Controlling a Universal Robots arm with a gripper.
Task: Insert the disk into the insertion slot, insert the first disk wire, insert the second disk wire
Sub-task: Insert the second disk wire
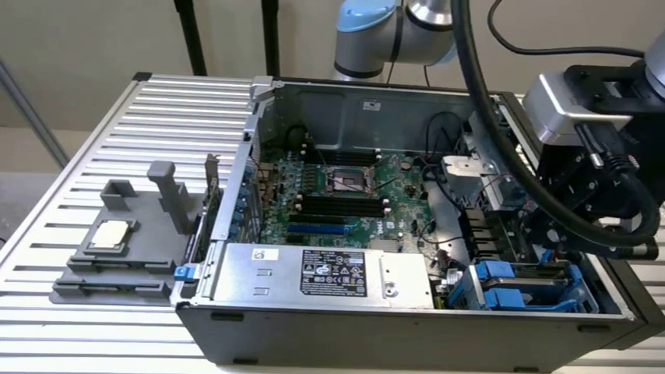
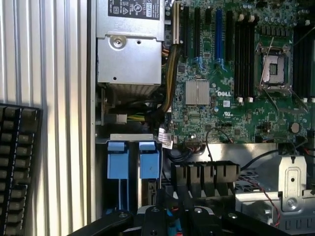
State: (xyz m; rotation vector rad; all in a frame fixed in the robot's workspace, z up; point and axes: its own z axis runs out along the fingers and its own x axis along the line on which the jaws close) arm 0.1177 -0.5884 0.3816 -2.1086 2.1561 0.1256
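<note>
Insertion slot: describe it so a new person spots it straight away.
Start at the open computer case on the slatted table. Follow its front edge past the silver box with a black label toward the exterior view's right corner. The insertion slot sits there: a grey metal cage with bright blue plastic rails, bluer than anything around it.

The exterior view looks down obliquely from above and in front of the open computer case (image 1: 416,234), at medium range, taking in the ribbed table (image 1: 93,156). The wrist view looks straight down into the case at close range. Both views share the motherboard (image 1: 343,195) (image 2: 236,88), power supply box (image 1: 322,273) (image 2: 129,44) and blue-railed drive bay (image 1: 525,288) (image 2: 133,162), at the exterior view's 5 o'clock.
</note>
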